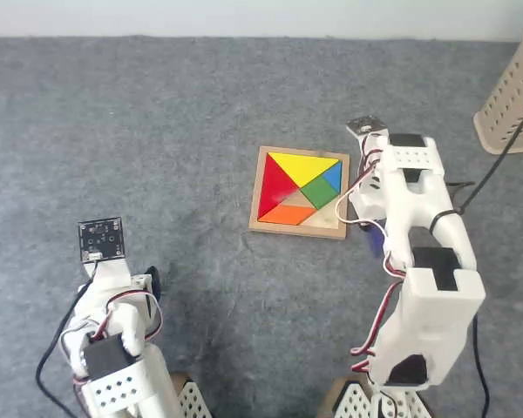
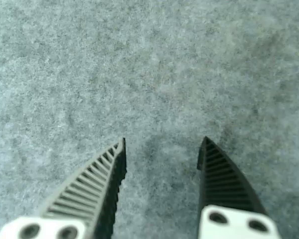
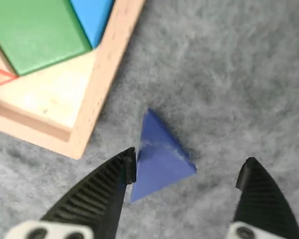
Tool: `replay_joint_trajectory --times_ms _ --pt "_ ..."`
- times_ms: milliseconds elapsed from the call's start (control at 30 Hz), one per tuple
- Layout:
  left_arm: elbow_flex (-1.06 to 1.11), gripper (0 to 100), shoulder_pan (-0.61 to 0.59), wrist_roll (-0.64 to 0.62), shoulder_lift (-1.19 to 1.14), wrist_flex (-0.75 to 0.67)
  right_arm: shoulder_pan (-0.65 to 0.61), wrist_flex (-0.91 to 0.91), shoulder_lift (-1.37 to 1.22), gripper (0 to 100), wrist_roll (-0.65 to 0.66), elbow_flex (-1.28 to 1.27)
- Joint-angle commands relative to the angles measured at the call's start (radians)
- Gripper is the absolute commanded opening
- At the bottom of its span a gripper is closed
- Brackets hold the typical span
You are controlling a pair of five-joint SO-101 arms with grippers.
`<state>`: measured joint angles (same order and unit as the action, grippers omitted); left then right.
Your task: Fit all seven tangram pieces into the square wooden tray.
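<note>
- The dark blue triangle (image 3: 159, 157) is laid on the grey carpet (image 3: 229, 74), just beside the square wooden tray (image 3: 107, 64).
- The right gripper (image 3: 189, 159) is held open around it.
- The left gripper (image 2: 163, 142) is spread open, nothing gripped.

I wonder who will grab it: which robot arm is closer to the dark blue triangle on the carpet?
Right. The right gripper straddles the dark blue wooden triangle with open fingers. The left gripper is far away, over grey carpet.
</note>
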<state>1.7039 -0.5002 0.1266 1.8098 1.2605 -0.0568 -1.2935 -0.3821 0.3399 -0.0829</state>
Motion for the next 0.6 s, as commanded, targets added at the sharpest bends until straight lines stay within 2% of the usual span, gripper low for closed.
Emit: replay_joint_trajectory --times_ms 0,167,567 --pt "-0.019 23 0.000 -0.009 0.012 0.003 -0.018 0.062 0.022 30.0 0.012 -0.040" --pt "-0.019 23 0.000 -0.009 0.012 0.003 -0.018 0.147 0.022 21.5 0.014 -0.110" --pt "-0.019 23 0.000 -0.009 0.012 0.003 -0.013 0.140 0.025 21.3 0.005 -0.146"
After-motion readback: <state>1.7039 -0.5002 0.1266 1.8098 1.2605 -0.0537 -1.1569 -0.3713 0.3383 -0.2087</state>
